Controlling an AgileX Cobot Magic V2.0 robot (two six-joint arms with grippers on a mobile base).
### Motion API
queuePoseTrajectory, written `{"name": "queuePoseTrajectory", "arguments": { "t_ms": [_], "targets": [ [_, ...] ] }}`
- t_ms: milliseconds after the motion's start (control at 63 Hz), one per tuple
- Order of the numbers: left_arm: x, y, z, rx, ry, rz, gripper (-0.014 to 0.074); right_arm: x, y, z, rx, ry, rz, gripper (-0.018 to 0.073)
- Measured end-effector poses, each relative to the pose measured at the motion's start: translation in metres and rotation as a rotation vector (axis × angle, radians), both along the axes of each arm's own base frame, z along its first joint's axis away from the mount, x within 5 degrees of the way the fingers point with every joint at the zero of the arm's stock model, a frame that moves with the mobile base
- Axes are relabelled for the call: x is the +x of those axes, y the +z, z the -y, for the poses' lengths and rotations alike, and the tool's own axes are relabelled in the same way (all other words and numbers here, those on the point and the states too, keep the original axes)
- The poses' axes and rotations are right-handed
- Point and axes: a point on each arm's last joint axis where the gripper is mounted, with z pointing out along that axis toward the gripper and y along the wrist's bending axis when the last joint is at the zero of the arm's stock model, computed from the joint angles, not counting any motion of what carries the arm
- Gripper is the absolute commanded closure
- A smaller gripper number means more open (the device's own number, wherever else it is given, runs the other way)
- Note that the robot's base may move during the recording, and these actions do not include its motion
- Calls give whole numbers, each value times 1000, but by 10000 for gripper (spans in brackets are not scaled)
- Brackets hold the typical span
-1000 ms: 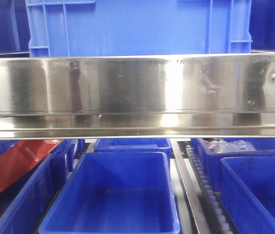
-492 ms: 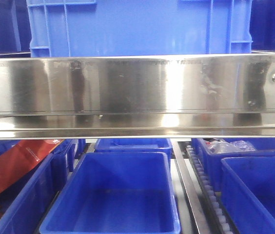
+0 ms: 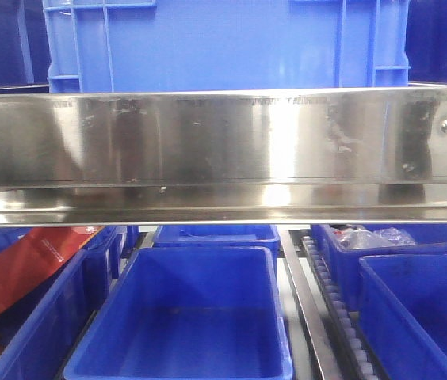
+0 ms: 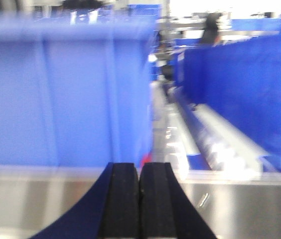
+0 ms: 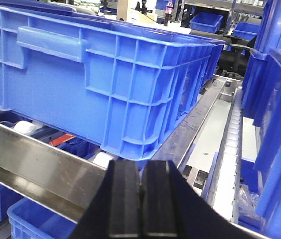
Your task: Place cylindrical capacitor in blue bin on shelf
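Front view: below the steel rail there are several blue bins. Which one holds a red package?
The bin at the far left. A red package lies slanted across it. The middle bin looks empty, and the right rear bin holds clear plastic bags.

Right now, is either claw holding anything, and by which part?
Nothing visible. The left claw and right claw both have their pads pressed together with no object showing between them, and no capacitor appears in any view.

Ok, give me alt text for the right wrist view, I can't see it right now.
The right pincer, its black pads pressed together with nothing visible between them, sits low in the frame before the steel shelf rail. A large ribbed blue crate stands on the shelf above; smaller blue bins show below.
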Motion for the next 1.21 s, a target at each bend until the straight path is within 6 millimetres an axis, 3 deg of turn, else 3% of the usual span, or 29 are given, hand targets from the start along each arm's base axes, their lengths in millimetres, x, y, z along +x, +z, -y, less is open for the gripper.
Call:
{"name": "queuePoseTrajectory", "arguments": {
  "t_ms": [95,175,1207],
  "targets": [
    [2,-24,-1,-4,18,-17,708,0,0,0,0,0,0,713],
    [3,-31,-2,-4,23,-23,708,0,0,0,0,0,0,713],
    [3,-30,-2,-7,24,8,708,0,0,0,-2,-1,1,713]
  ]
}}
